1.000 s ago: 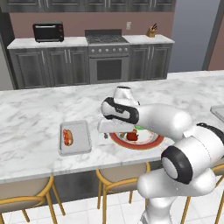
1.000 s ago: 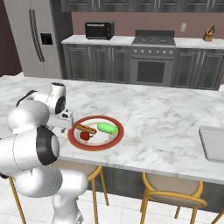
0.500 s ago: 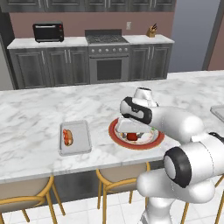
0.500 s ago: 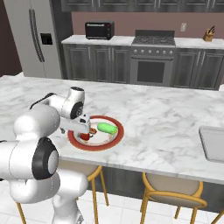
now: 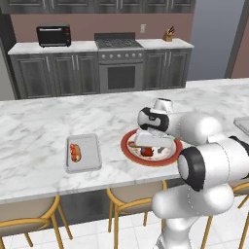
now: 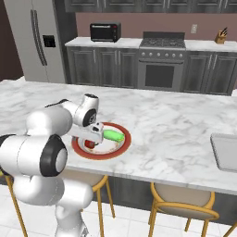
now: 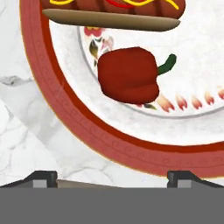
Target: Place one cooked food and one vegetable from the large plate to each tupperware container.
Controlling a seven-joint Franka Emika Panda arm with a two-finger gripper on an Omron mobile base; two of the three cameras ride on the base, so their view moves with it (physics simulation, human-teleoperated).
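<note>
Marble island counter [image 5: 44, 126], dark kitchen cabinets [image 5: 53, 73]

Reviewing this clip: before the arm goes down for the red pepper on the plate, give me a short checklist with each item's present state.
1. Gripper open: ok, fingertips stand wide apart.
2. Nothing held: ok.
3. Red pepper ahead of the gripper, free to grasp: ok, it lies apart from the hot dog.
4. Gripper over the large plate: ok.
5. Near tupperware container has room for a vegetable: ok, it holds one hot dog at its left end.
6. Second container contents: cannot tell, partly out of frame.
</note>
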